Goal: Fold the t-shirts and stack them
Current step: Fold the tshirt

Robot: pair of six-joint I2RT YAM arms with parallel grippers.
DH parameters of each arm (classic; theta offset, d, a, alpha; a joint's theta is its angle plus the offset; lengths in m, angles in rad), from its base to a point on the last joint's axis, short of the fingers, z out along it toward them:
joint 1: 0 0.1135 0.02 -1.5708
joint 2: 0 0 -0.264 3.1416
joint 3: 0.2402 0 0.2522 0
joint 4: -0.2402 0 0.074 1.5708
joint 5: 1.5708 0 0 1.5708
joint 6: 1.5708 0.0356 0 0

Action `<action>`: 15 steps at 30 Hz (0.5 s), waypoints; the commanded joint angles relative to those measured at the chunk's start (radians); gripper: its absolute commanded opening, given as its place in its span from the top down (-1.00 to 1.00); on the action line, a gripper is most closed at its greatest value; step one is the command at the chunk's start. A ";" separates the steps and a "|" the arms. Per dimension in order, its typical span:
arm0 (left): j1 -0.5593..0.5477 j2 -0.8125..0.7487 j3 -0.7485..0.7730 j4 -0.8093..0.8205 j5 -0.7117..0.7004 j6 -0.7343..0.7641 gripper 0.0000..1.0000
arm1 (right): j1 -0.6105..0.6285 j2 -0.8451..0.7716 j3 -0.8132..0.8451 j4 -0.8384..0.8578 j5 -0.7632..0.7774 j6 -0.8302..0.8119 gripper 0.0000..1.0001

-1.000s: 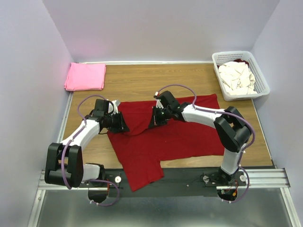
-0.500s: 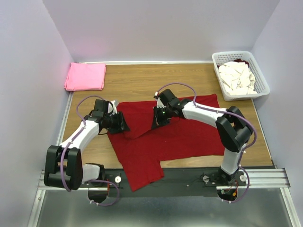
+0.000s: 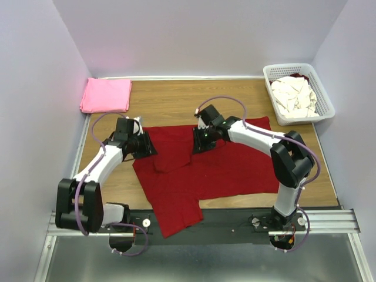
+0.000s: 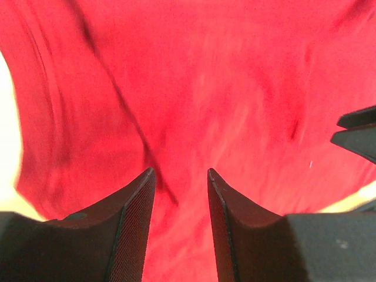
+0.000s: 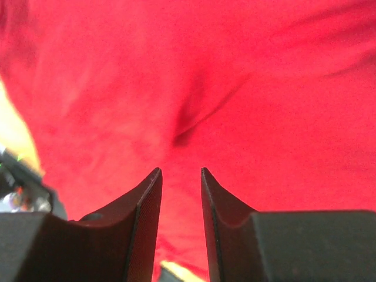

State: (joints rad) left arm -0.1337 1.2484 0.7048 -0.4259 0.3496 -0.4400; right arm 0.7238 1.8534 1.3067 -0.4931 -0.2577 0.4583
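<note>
1. The red shirt [image 3: 217,170] lies spread on the table [image 3: 176,100], with its near-left sleeve hanging over the near edge. Its far-left part looks turned in onto the body.
2. The left gripper [image 3: 147,145] sits low over the shirt's far-left edge. Its jaws are apart, with only bare cloth showing in the gap.
3. The right gripper [image 3: 200,143] is over the shirt's far middle. Its jaws are slightly parted and hold nothing.
4. The step in hand is probably the next fold of the red shirt.
5. To do it well, pinch only the top layer at matching spots, close fully before lifting, and move both arms together so the crease stays straight.
6. Lift only slightly, since dragging would probably bunch the cloth or pull the sleeve further off the edge.
7. The pink shirt [image 3: 106,95] lies folded at the far left, a likely place for the stack. The cream shirts [image 3: 294,97] wait in the basket [image 3: 302,120].
</note>
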 commanded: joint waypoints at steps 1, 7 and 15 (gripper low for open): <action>0.016 0.109 0.113 0.131 -0.069 -0.006 0.06 | -0.128 -0.034 0.052 -0.044 0.146 -0.064 0.20; 0.046 0.390 0.314 0.162 -0.130 0.030 0.28 | -0.328 -0.030 0.049 -0.035 0.216 -0.096 0.19; 0.109 0.591 0.426 0.128 -0.225 0.084 0.30 | -0.494 -0.034 -0.047 0.074 0.300 -0.037 0.18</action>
State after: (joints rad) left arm -0.0563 1.7950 1.1049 -0.2783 0.2008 -0.3992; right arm 0.2676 1.8458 1.3190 -0.4675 -0.0402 0.3946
